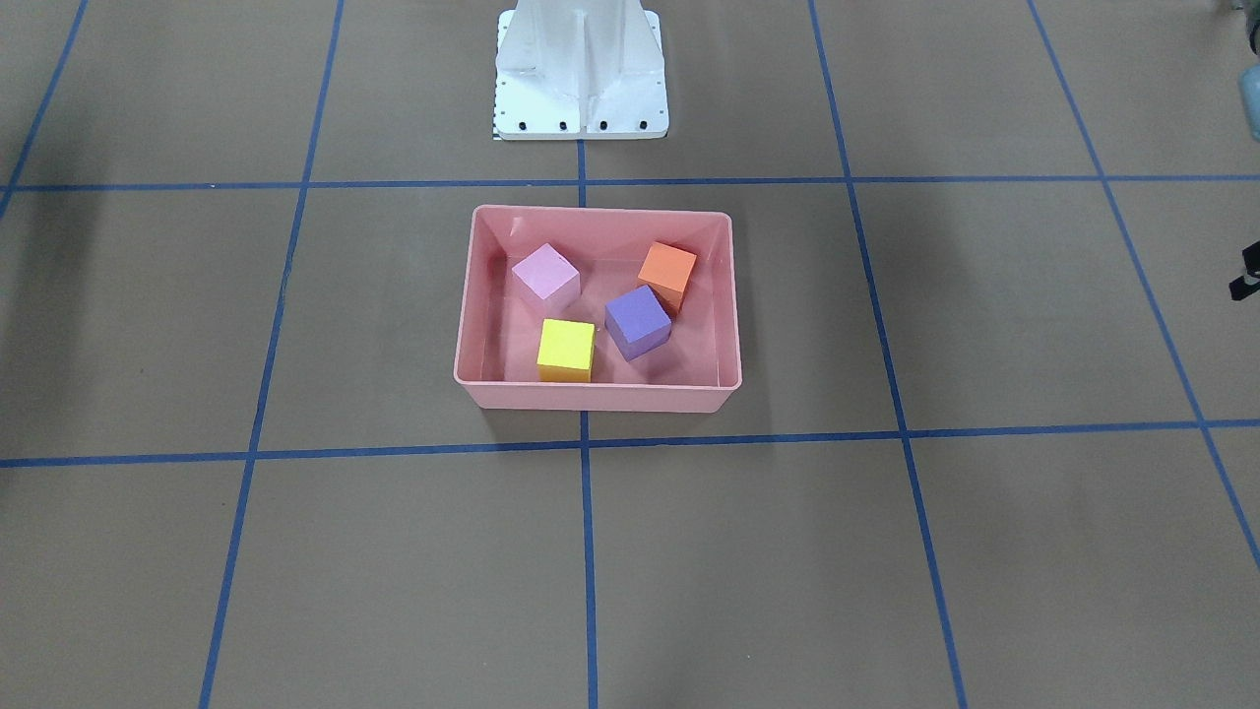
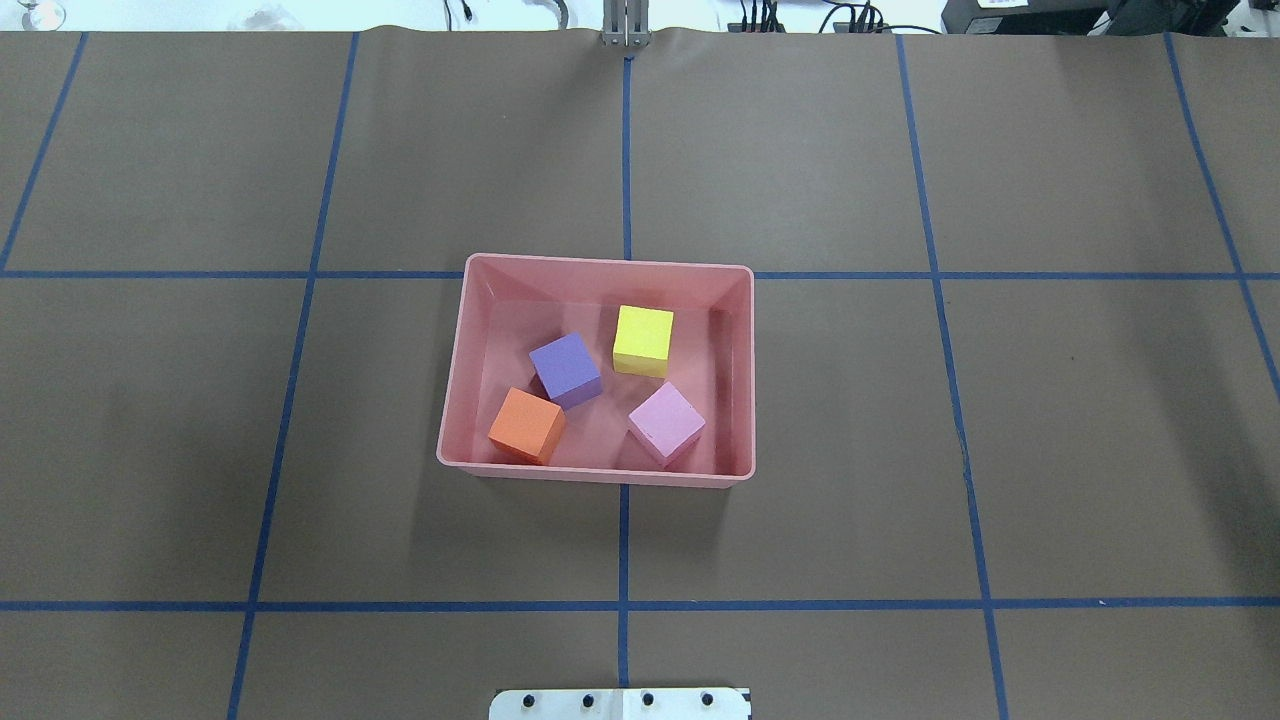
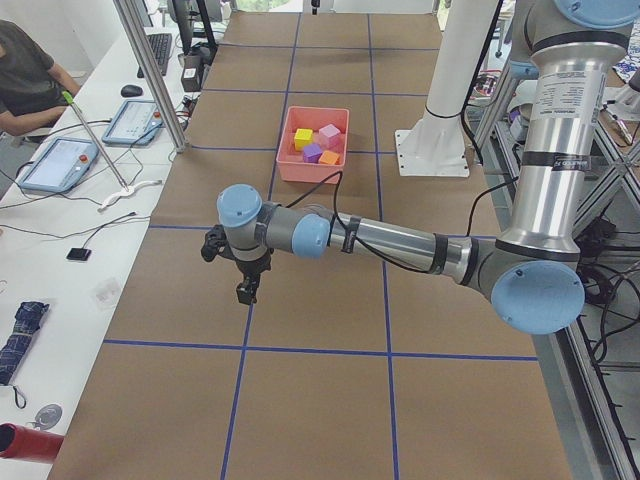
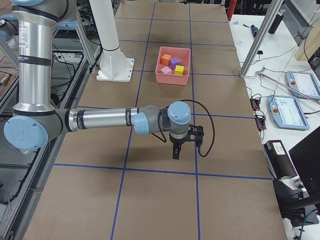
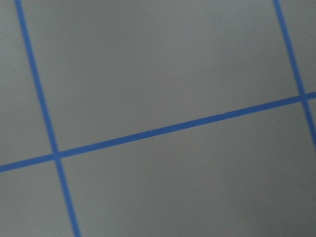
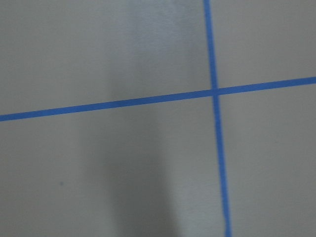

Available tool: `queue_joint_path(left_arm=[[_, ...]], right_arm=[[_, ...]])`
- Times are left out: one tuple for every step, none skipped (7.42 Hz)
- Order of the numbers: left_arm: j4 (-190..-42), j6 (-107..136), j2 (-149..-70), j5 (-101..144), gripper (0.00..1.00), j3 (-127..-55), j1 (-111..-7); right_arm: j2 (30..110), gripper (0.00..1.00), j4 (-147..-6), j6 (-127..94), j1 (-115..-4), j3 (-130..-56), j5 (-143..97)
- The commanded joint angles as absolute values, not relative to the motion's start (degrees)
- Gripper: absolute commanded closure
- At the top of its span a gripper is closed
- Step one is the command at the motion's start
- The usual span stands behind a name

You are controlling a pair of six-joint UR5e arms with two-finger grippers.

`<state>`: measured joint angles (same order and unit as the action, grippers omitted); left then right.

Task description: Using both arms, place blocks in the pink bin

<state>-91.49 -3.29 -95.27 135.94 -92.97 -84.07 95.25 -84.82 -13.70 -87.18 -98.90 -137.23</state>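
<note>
- Brown paper-covered table, marked into large squares by blue tape lines, fills both wrist views, which show only its bare surface and tape crossings.
- Grey-silver jointed left arm with light-blue joint caps stretches low across the table's end on the robot's left. Its black two-finger left gripper points down over the paper, well apart from the bin. Its fingers are spread, and nothing shows between them.
- Matching grey-silver right arm reaches out over the opposite end of the table. Its black right gripper also hangs pointing down above the paper, far from the bin. Its fingers are spread too.
- White metal pedestal base stands bolted at the robot's edge of the table, in line with the bin.
- Shallow rectangular pink plastic bin sits at the table's middle, straddling a tape line.
- All four small foam cubes lie inside the bin:
  - the purple cube sits near the centre
  - the orange cube is just beside the purple one, by the wall nearest the robot
  - the light pink cube lies along the same wall, towards the robot's right
  - the yellow cube lies farther from the robot
</note>
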Motion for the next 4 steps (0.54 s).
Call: queue_joint_path(left_arm=[[-91.6, -7.1, -95.0, 136.0, 0.0, -87.1, -87.6], [-92.5, -6.9, -95.4, 136.1, 0.0, -85.4, -89.5], [-93.2, -6.9, -94.9, 136.1, 0.0, -85.3, -89.5], [-93.5, -6.6, -94.7, 136.1, 0.0, -87.3, -89.8]], right_arm=[[94.2, 0.01, -84.9, -8.6, -89.1, -96.7, -137.5], [92.9, 0.01, -85.7, -8.7, -89.1, -96.8, -138.4], [92.6, 0.01, -85.5, -8.6, -89.0, -96.2, -138.3], [92.8, 0.01, -85.4, -9.3, -89.1, -96.3, -138.1]])
